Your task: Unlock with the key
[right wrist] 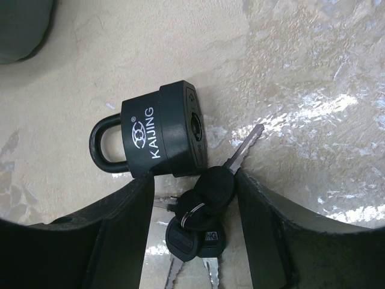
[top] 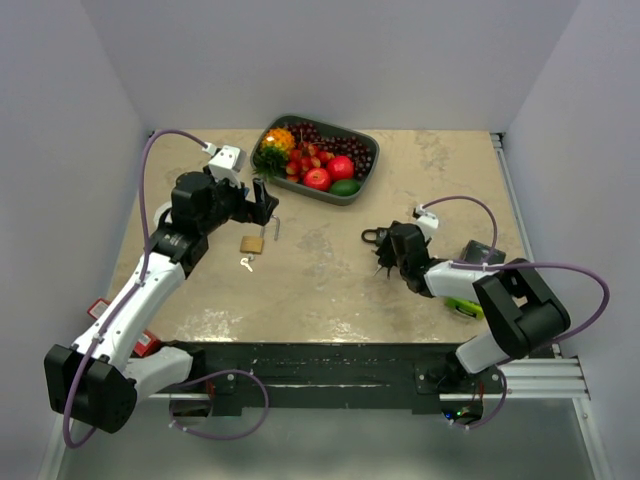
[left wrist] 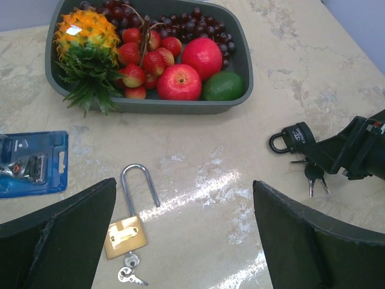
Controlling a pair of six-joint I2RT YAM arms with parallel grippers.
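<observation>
The right gripper (right wrist: 194, 183) sits low over the table, its fingers apart on either side of a bunch of black-headed keys (right wrist: 201, 211), with one key angled out toward the keyhole end of the black padlock (right wrist: 162, 132) lying flat just ahead. The left gripper (left wrist: 183, 186) hangs with its jaws wide above a brass padlock (left wrist: 125, 235) with a tall shackle, its small keys (left wrist: 129, 271) beside it. The table (top: 330, 290) is glossy beige marbled stone carrying a grey fruit tray (left wrist: 174, 107) and a blue packet (left wrist: 33, 162). Pale lavender-grey walls (top: 350, 60) enclose three sides.
</observation>
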